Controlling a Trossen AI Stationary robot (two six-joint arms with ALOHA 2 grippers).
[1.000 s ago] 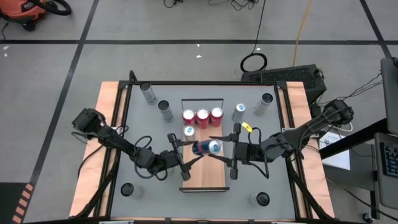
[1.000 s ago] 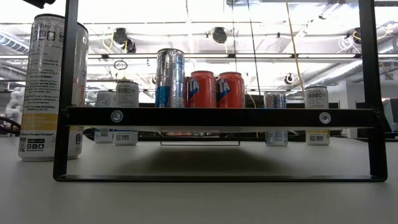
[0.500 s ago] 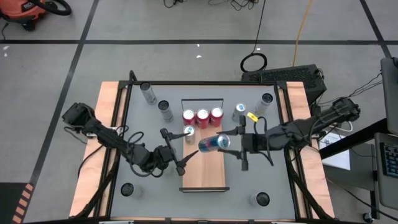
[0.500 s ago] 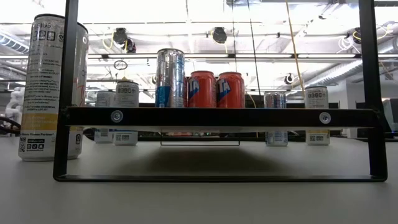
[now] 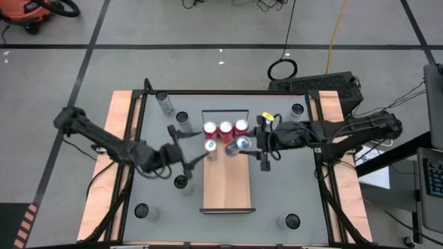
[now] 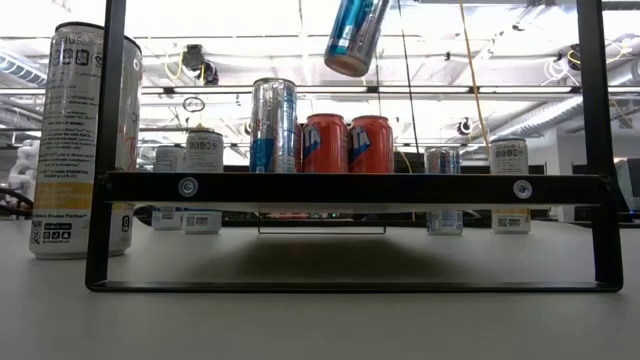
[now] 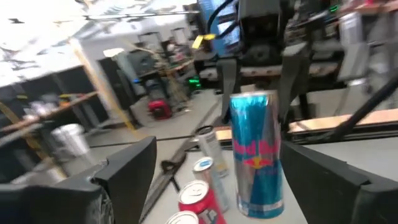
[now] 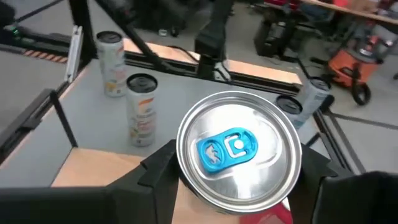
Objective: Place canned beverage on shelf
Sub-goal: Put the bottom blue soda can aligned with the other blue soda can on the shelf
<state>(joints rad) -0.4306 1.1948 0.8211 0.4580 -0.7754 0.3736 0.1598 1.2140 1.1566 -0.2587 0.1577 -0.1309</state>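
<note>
Right gripper (image 5: 243,144) has the blue can (image 5: 242,144) clamped between its dark fingers (image 8: 163,163), and it's up in the air over the far half of the shelf (image 5: 227,181), just beside the red cans; from desk level the slim cylinder hangs tilted, blue foil sheen with a coppery base, well above the row below it; the wrist camera looks straight onto its round brushed-metal lid with a blue pull tab.

The shelf itself is a long pale wood board with dark edging, a thin black wire rail at its far end; its near half is bare grain.

Three glossy red cans (image 5: 225,128) stand in a row by the rail, touching; a taller silver-and-blue can (image 5: 210,146) stands upright just in front of the leftmost one.

Left gripper (image 5: 181,144) sits off the shelf's left edge over the smooth grey desk (image 5: 291,187), its fingers spread open around nothing; a dark-topped can (image 5: 181,182) stands on the desk just near it.

More slim silver cans dot the desk corners.
</note>
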